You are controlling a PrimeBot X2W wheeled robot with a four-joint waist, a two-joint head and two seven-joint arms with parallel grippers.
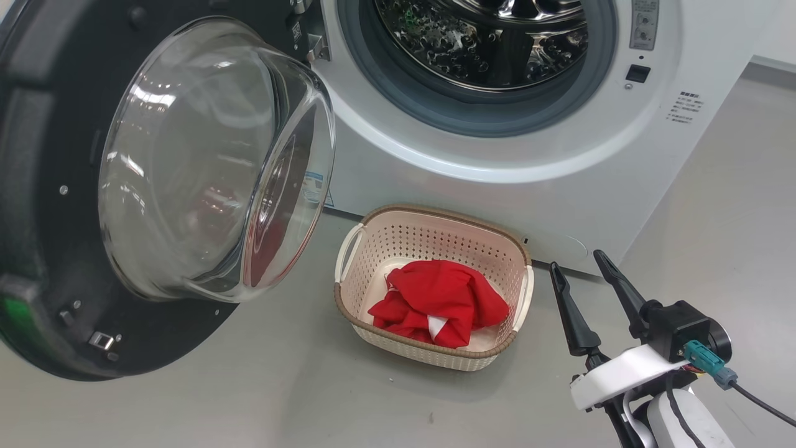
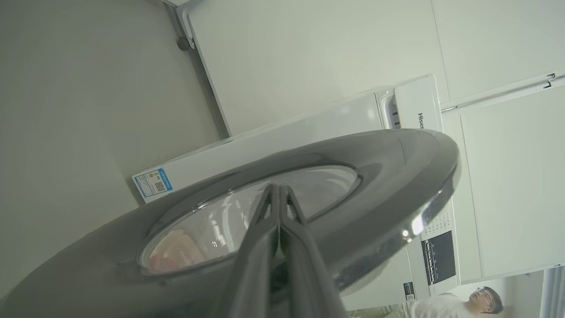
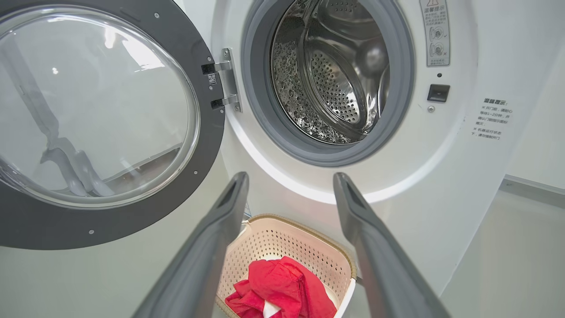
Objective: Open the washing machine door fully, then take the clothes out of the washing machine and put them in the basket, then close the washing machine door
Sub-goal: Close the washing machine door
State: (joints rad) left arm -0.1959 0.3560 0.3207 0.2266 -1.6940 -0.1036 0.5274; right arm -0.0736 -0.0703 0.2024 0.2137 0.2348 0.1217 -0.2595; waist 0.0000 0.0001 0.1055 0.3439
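Our right gripper (image 1: 576,260) sits at about 4 o'clock in the head view, its two dark fingers spread wide with nothing between them. It hangs above the grey floor (image 1: 249,404), well apart from the basket (image 1: 435,242). In its own wrist view the right gripper (image 3: 291,176) points toward 12 o'clock, at the white front of the washing machine (image 3: 441,176) just under the drum mouth.

Our left gripper (image 2: 279,187) has its fingers pressed together and grips nothing. In the left wrist view its tips lie over the outer face of the washing machine door (image 2: 388,176), at the edge of the clear window. We cannot tell whether they touch it.

We see the washing machine door (image 1: 37,186) swung wide at 9 o'clock in the head view, its glass bowl bulging toward us. The steel drum (image 1: 485,43) at 12 o'clock shows bare metal inside its grey rubber ring (image 1: 360,62).

The basket stands on the floor at 6 o'clock from the drum, close to the front of the washing machine (image 1: 497,186). The clothes (image 1: 441,298) lie bunched inside it, red with a patch of white. From the right wrist view, the basket (image 3: 282,238) and the clothes (image 3: 278,282) sit at 6 o'clock between our fingers.

At 5 o'clock in the left wrist view, a person (image 2: 463,302) is partly visible.
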